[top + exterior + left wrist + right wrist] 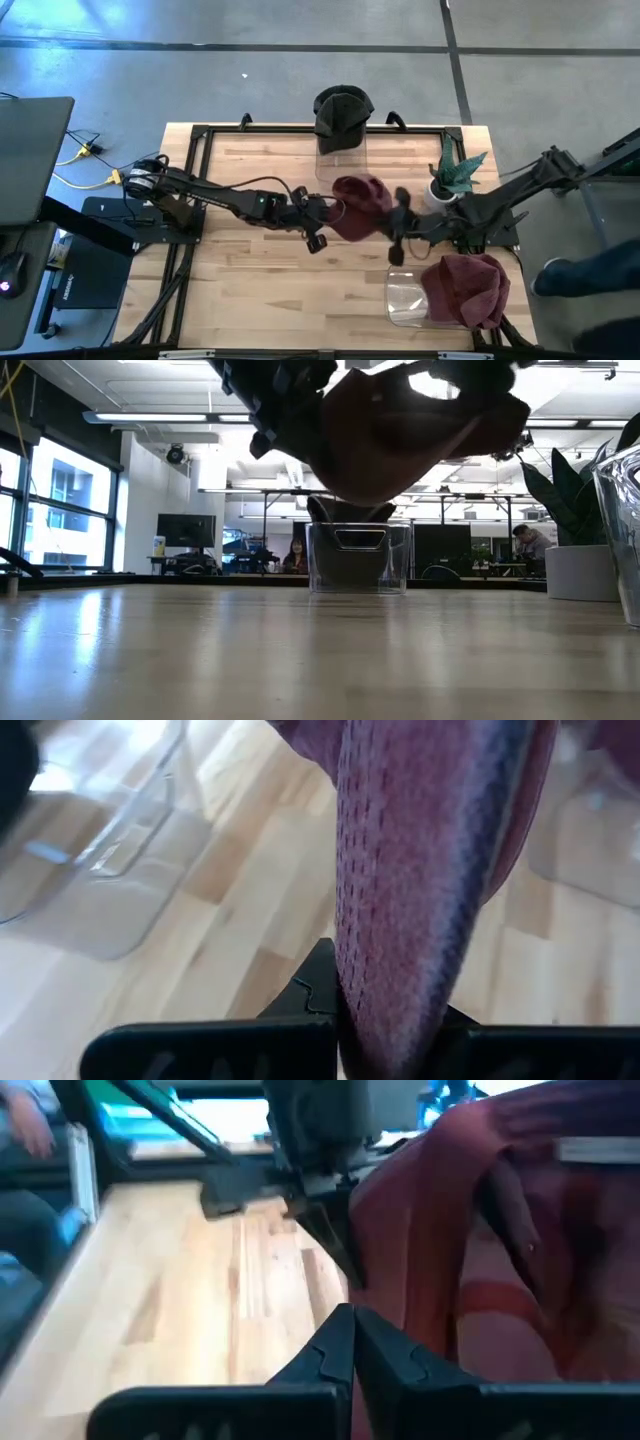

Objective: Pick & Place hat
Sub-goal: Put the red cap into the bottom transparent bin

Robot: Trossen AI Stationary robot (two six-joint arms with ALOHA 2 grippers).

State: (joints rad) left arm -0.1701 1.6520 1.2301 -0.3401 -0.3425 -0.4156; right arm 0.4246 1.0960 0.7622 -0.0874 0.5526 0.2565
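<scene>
Maroon hat (420, 870) pinched in left hand (385, 1020), midair.

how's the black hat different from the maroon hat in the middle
The black hat sits on a clear stand at the table's far edge; the maroon hat hangs in the air, pinched by the left gripper. No gripper touches the black hat; the right gripper is beside the maroon hat.

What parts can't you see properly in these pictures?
- Low view: the held maroon hat is only a dark shape against the ceiling lights, so its colour is lost there.
- Left wrist view: the hat fills the middle of the picture and runs off the top edge; the left hand is shut on it.
- Right wrist view: the right hand is shut; whether it pinches hat cloth is unclear.
</scene>
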